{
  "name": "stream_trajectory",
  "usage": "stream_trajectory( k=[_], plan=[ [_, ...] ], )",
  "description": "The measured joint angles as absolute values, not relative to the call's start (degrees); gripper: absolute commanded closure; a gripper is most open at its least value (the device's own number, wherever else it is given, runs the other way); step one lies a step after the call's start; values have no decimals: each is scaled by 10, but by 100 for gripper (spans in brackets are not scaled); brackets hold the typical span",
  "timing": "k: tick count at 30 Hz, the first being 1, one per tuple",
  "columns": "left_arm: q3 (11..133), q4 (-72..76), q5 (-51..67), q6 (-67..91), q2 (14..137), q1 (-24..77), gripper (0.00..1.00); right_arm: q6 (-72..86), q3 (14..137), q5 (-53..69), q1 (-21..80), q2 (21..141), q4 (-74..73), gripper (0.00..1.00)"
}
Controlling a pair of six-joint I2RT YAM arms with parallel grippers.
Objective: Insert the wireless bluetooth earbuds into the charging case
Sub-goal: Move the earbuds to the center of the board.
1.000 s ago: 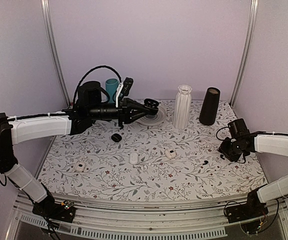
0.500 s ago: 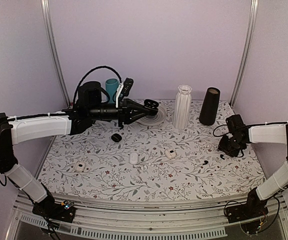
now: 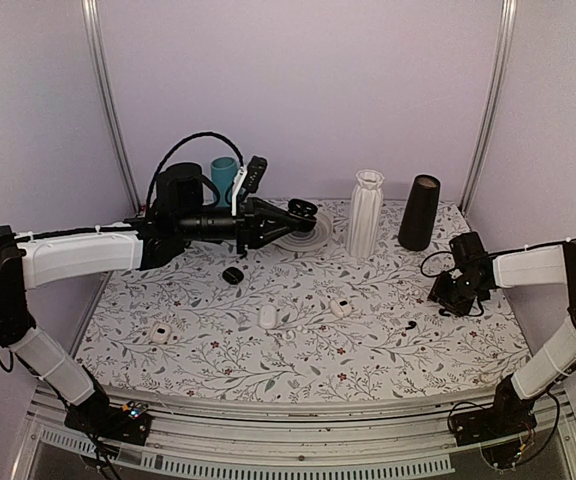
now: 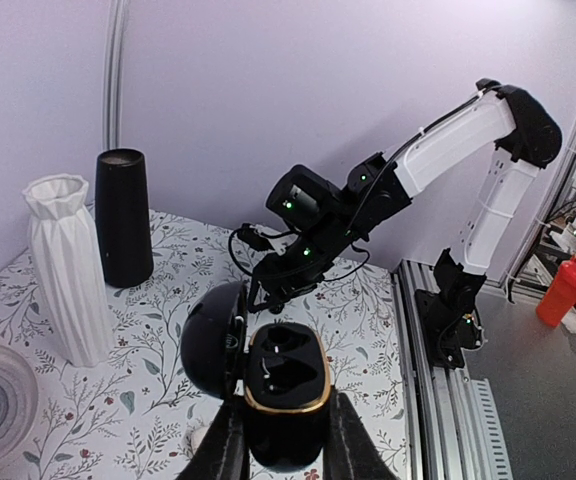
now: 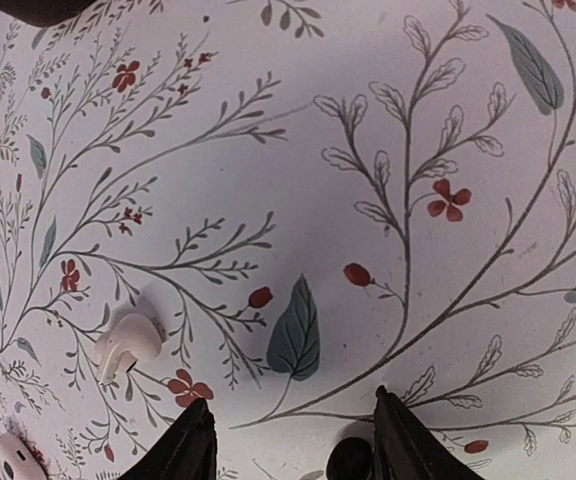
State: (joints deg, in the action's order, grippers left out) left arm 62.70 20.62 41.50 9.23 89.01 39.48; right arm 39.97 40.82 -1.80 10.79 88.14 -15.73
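**Operator:** What's nearest you?

**Me:** Two buds show under my right wrist. A glossy black earbud [image 5: 349, 460] lies between the fingers of my right gripper [image 5: 293, 432], closer to one of them. A matte white earbud [image 5: 126, 345] lies apart from it on the flower-printed table [image 5: 448, 90].

**Operator:** Is that gripper holding anything?

**Me:** No. Its jaws stand partly apart around the black bud, closed on nothing. I judge this is the pick. Next I should settle lower, centre the bud and pinch gently. It's tiny, smooth and rounded, so it could squirt out.

**Operator:** And the case?

**Me:** It's farther back, toward the left. My left gripper [image 4: 286, 445] is clamped tight on the charging case [image 4: 286, 375], held above the table with its lid swung open. It's a smooth black pebble with a gold rim and two moulded wells, too dark for me to tell if they're filled.

**Operator:** Beyond that?

**Me:** A pleated white vase [image 3: 364, 213] and a tall matte black cylinder [image 3: 419, 212] stand by the far wall.
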Motion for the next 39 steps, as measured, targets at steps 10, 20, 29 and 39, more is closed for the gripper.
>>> stream_trajectory(
  k=[10, 20, 29, 39],
  plan=[
    [627, 206, 415, 92, 890, 395, 100, 434, 379, 26, 138, 861, -115, 43],
    [627, 206, 415, 92, 890, 395, 100, 447, 373, 16, 150, 847, -130, 39],
    [627, 206, 415, 93, 890, 395, 100, 457, 335, 28, 151, 811, -116, 38],
    [627, 206, 415, 93, 890, 395, 100, 500, 305, 48, 188, 787, -88, 38]
  ],
)
